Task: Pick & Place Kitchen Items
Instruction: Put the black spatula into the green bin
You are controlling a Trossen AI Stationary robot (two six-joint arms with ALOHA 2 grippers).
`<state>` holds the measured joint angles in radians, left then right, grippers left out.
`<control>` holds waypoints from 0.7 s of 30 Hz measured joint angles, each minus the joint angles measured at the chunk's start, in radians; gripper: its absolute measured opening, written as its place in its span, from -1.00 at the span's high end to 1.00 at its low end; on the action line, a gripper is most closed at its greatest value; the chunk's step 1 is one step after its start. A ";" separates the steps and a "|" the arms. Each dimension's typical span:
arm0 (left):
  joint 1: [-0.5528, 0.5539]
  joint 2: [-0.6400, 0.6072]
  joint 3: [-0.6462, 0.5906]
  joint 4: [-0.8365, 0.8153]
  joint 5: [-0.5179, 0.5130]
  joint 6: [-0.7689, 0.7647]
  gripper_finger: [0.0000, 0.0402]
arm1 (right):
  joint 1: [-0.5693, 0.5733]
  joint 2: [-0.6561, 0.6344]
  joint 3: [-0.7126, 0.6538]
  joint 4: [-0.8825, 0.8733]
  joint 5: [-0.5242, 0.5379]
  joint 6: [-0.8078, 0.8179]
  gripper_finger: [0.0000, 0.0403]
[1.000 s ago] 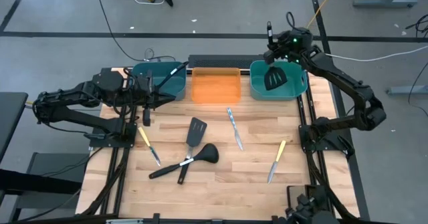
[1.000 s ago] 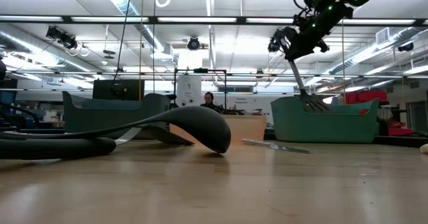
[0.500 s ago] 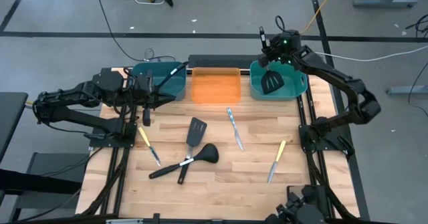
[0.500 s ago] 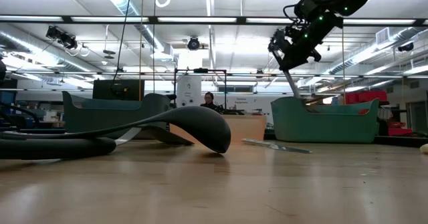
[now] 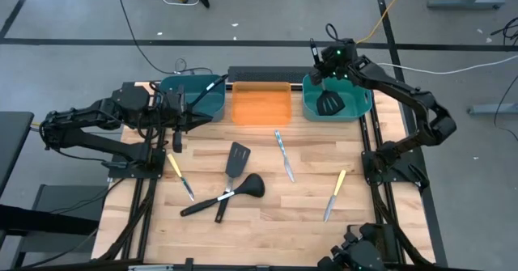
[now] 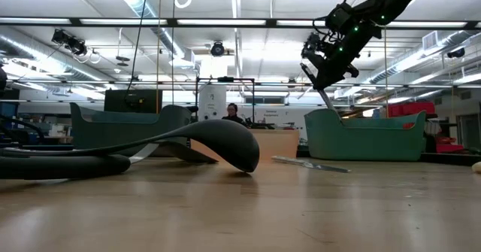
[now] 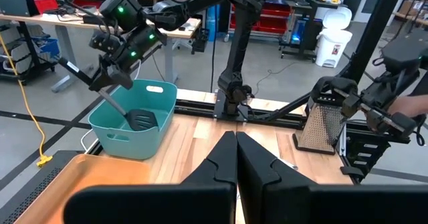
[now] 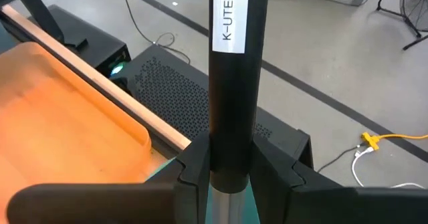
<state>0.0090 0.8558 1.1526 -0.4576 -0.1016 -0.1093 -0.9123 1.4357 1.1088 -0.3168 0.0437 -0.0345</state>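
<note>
Inventory, pick & place of kitchen items, in progress. Right gripper (image 5: 328, 63): upper right of the high view, above the right teal bin (image 5: 360, 109); fingers clamped on the black handle of a slotted spatula (image 5: 330, 103), confirmed in the right wrist view, where the handle stands between the two pads. Blade end hangs down inside the bin, handle tilted up to the gripper; low view shows the handle running from gripper down past the bin rim. Judged: item 2 nearly placed, release not yet done. Left gripper (image 5: 180, 109): left of centre in the high view, by the left teal bin (image 5: 212, 101); fingers together, nothing held per left wrist view; arm waiting. Orange bin (image 5: 261, 113), top centre: no utensil seen in it. Left bin contents: a black-handled utensil. Still on table (image 5: 267, 210), all loose: 2nd slotted spatula (image 5: 235, 159) at centre, handle running down-left; black ladle (image 5: 249, 187) just below it, its handle crossing near the spatula handle; yellow-handled knife (image 5: 180, 175) at left; silver knife (image 5: 284, 155) right of centre; yellow-handled knife (image 5: 334, 193) lower right. Tally as judged: 2 items at bins, 5 visible left to move; task early stage.
</note>
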 joint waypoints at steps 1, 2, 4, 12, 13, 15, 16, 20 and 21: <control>0.000 0.000 0.000 0.000 0.000 0.000 1.00 | 0.000 0.004 0.000 0.000 0.000 0.000 0.57; 0.000 0.000 0.000 0.000 0.000 0.000 1.00 | 0.000 0.008 0.000 0.000 0.000 0.000 0.57; 0.000 0.000 0.000 0.000 0.000 0.000 1.00 | 0.000 0.016 0.000 -0.001 -0.001 0.000 0.57; 0.000 0.000 0.000 0.000 0.000 -0.007 1.00 | 0.000 0.024 0.000 -0.014 0.000 -0.001 0.57; 0.000 0.000 0.000 0.000 0.000 -0.007 1.00 | 0.000 0.024 0.000 -0.015 0.000 -0.001 0.57; 0.000 0.000 0.000 0.000 0.000 -0.007 1.00 | 0.000 0.024 0.000 -0.015 0.000 -0.001 0.57; 0.000 0.000 0.000 0.000 0.000 -0.007 1.00 | 0.000 0.024 0.000 -0.015 0.000 -0.001 0.57; 0.000 0.000 0.000 0.000 0.000 -0.007 1.00 | 0.000 0.024 0.000 -0.020 0.000 -0.001 0.56; 0.000 0.000 0.000 0.000 0.000 -0.007 1.00 | 0.000 0.024 0.000 -0.023 0.000 0.000 0.55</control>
<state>0.0093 0.8560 1.1526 -0.4576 -0.1017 -0.1165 -0.9127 1.4593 1.1088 -0.3400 0.0438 -0.0347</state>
